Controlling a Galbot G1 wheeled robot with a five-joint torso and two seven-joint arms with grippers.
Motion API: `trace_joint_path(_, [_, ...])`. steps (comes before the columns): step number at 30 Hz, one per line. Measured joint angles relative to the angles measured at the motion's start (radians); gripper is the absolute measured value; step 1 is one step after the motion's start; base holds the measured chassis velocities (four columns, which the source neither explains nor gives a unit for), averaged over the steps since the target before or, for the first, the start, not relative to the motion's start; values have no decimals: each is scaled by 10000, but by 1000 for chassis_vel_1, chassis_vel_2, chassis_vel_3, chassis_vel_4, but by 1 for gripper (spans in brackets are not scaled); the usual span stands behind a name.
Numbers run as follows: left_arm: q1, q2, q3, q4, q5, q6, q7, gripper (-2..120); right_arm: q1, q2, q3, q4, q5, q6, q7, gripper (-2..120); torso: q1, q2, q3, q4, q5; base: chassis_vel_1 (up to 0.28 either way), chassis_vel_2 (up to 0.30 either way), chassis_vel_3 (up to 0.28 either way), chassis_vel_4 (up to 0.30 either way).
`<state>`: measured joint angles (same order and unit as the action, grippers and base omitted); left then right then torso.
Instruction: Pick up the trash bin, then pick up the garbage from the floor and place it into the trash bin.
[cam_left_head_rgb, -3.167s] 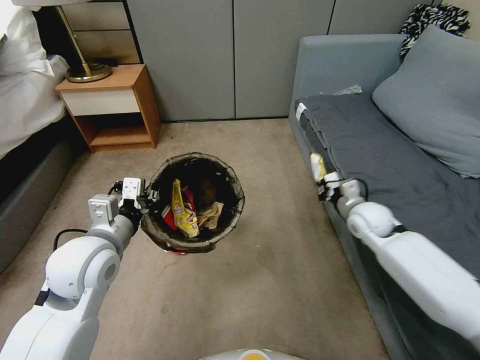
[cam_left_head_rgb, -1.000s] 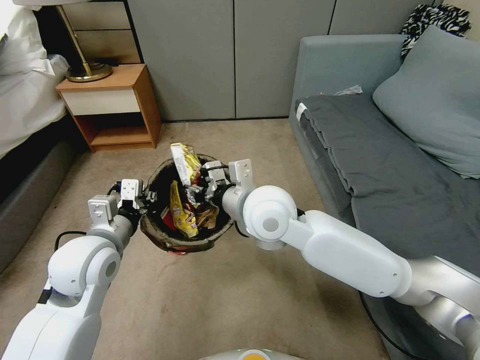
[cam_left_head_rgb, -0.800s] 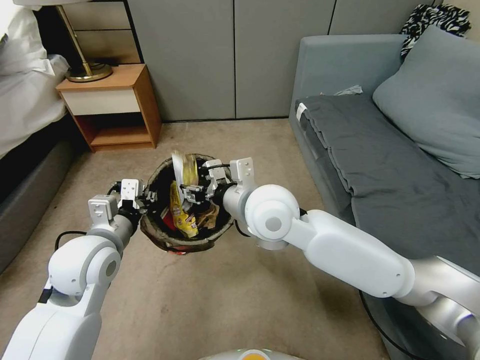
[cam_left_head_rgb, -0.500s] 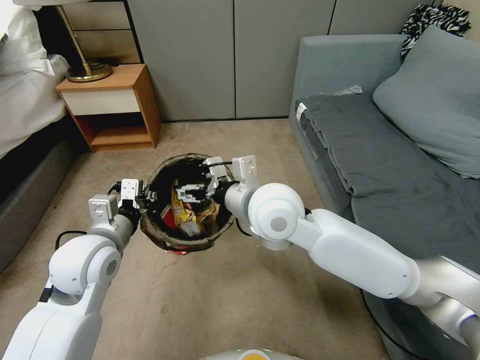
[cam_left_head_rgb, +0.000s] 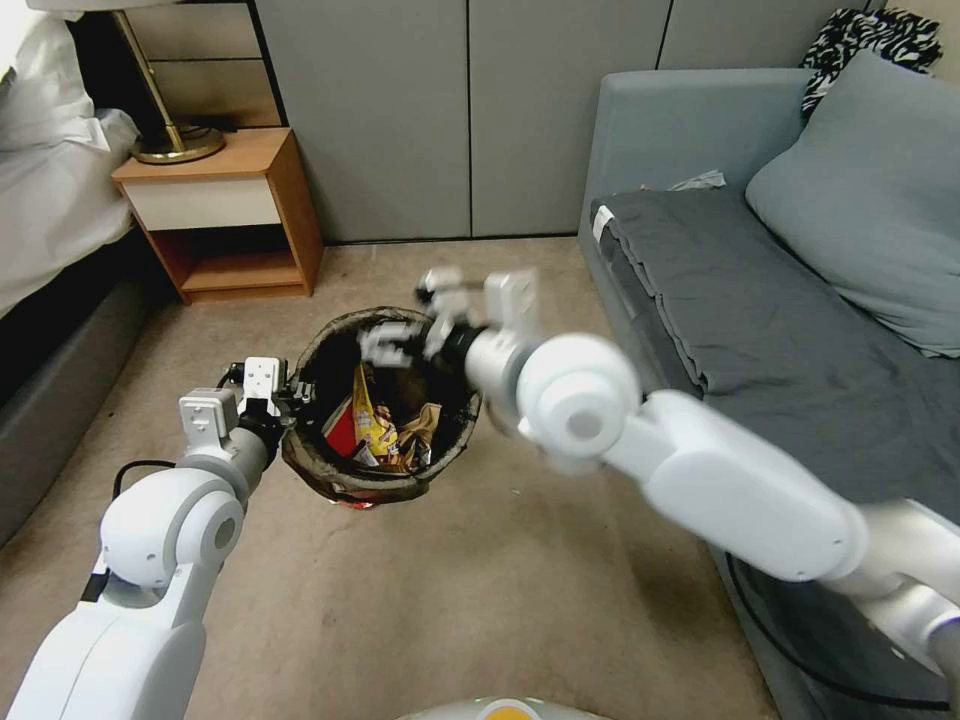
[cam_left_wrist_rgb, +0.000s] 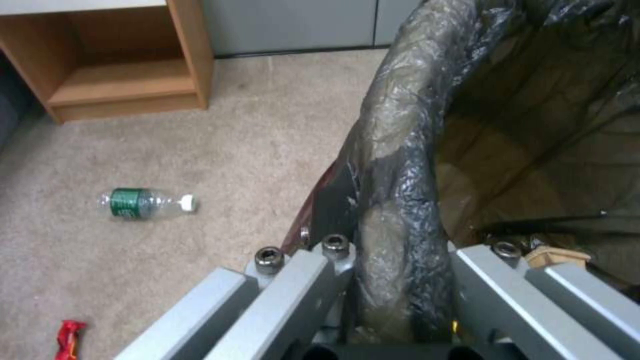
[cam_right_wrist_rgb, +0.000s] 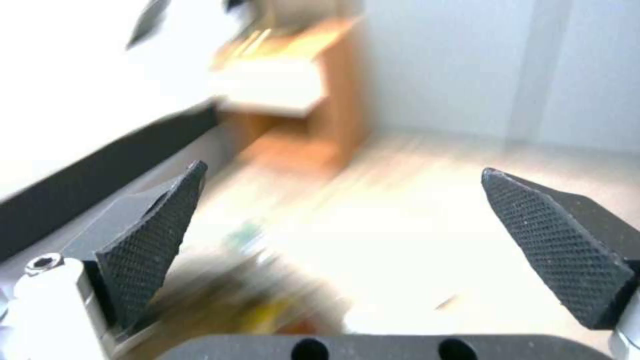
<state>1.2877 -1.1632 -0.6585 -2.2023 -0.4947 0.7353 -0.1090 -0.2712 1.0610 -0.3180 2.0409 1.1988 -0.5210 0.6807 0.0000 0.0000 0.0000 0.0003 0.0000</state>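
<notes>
The trash bin (cam_left_head_rgb: 385, 405) hangs above the floor (cam_left_head_rgb: 480, 600), its lined rim pinched by the left gripper (cam_left_wrist_rgb: 393, 280). The yellow packet (cam_left_head_rgb: 372, 425), held over the opening a second ago, now lies inside with the other garbage. The right gripper (cam_right_wrist_rgb: 347, 240), fingers spread and empty, is lifting away. A green bottle (cam_left_wrist_rgb: 143, 203) and what looks like a red wrapper (cam_left_wrist_rgb: 69, 339) still lie on the carpet

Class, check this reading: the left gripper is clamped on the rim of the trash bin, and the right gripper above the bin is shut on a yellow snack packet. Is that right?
One detail is wrong. The right gripper is open and holds nothing, as the right wrist view shows: its pads stand wide apart. The left gripper is indeed clamped on the rim of the trash bin.
</notes>
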Motion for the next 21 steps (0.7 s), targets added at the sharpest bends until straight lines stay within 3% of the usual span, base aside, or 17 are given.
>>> trace_joint_path(2, [46,35,-60,-88,-37,0,-18,1,-393,-568,896,-342,-1957,328,-809,100,0,0,0,-4,3,0,0,0,0])
trace_joint_path(3, [46,35,-60,-88,-37,0,-18,1,-393,-568,896,-342,-1957,328,-809,100,0,0,0,-4,3,0,0,0,0])
trace_joint_path(6, [54,54,-82,-185,-103,0,-67,1,-1485,-1344,2504,-769,-4200,860,-1441,100,0,0,0,-2,3,0,0,0,0])
trace_joint_path(9, [56,31,-86,-215,-99,0,-102,1,-2122,-1540,3278,-947,-5146,1175,-1608,100,0,0,0,-4,4,0,0,0,0])
trace_joint_path(10, [104,5,-73,-249,-83,0,-150,1,-3252,-1692,4661,-1113,-6472,1697,-1971,100,0,0,0,-4,6,0,0,0,0])
trace_joint_path(13, [139,-13,-59,-271,-86,0,-156,1,-3956,-1689,5489,-1085,-6976,2005,-2248,100,0,0,0,-4,4,0,0,0,0])
trace_joint_path(14, [188,-34,-50,-296,-59,0,-183,1,-5503,-1507,6912,-755,-7507,2347,-2642,100,0,0,-1,-7,1,0,0,0,0])
trace_joint_path(15, [203,-34,-43,-332,-38,0,-223,1,-6419,-1298,7601,-520,-7777,2523,-2771,100,0,0,-1,-10,12,0,0,0,0])
trace_joint_path(18, [213,-36,-19,-382,-16,0,-277,1,-7639,-735,8516,-269,-8740,3002,-3056,100,-1,1,-3,-9,-6,0,0,0,0])
trace_joint_path(21, [244,-38,-4,-412,-16,0,-322,1,-8322,-208,8977,-256,-9560,3343,-3289,100,-1,0,-2,-6,6,0,0,0,0])
